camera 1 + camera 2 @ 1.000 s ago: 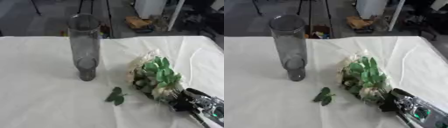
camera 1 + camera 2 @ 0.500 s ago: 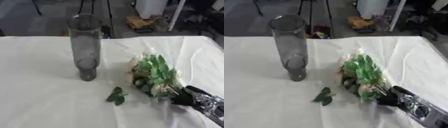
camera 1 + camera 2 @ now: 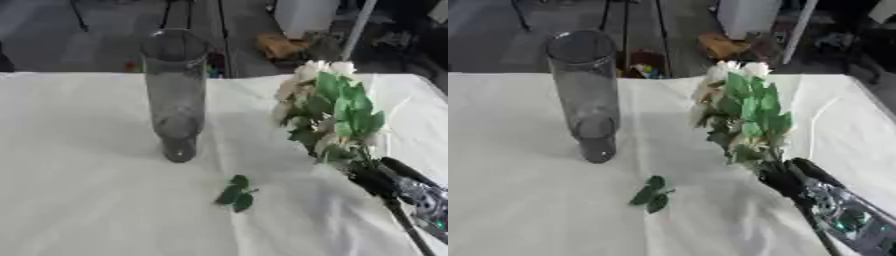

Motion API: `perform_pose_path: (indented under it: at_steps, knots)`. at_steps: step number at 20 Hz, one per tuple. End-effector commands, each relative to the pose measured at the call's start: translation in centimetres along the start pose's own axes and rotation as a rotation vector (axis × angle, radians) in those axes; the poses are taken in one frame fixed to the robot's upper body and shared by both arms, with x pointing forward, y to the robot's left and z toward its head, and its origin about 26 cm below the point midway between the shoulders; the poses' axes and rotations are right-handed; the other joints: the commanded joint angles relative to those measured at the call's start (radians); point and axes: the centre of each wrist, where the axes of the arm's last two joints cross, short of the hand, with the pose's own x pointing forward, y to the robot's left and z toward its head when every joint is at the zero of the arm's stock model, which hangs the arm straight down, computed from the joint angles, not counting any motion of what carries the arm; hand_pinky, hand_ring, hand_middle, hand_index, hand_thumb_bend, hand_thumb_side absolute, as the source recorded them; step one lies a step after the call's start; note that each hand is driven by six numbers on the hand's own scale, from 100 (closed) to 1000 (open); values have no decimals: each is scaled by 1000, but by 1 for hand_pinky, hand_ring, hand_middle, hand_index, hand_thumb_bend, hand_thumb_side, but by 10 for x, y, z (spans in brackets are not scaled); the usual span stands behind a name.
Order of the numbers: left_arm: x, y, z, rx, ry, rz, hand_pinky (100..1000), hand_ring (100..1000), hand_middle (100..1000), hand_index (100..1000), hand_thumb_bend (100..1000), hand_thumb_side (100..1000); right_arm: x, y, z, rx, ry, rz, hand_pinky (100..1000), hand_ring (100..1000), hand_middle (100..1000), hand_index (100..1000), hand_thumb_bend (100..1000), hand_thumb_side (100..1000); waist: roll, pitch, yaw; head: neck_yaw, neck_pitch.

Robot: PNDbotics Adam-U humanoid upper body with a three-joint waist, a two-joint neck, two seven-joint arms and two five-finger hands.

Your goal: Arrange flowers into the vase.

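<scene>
Partly cropped R robot hand point(image 3: 798, 181), gripping bouquet point(image 3: 745, 115)

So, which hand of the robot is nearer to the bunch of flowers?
The right. The right hand holds the bunch of flowers by its stems, raised above the table. The left hand shows in neither view.
</scene>
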Motion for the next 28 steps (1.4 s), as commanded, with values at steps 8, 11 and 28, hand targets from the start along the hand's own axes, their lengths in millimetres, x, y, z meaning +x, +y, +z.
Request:
perform_pose_path:
  at_steps: [8, 11, 28]
  knots:
    - [5, 1, -8, -8, -33, -5, 788, 869, 860, 933, 126, 1000, 36, -40, 20, -254, -234, -61, 100, 100, 100, 100, 100, 1000, 10, -11, 2, 11, -20]
    - [5, 0, -7, -9, -31, -5, 788, 869, 861, 933, 124, 1000, 44, -52, 21, -330, -292, -88, 100, 100, 100, 100, 100, 1000, 10, -10, 5, 13, -17]
    - [4, -2, -2, -21, -13, 1, 790, 871, 864, 932, 111, 1000, 134, -154, 51, -833, -855, -467, 100, 100, 100, 100, 100, 1000, 6, 3, 49, 45, -49]
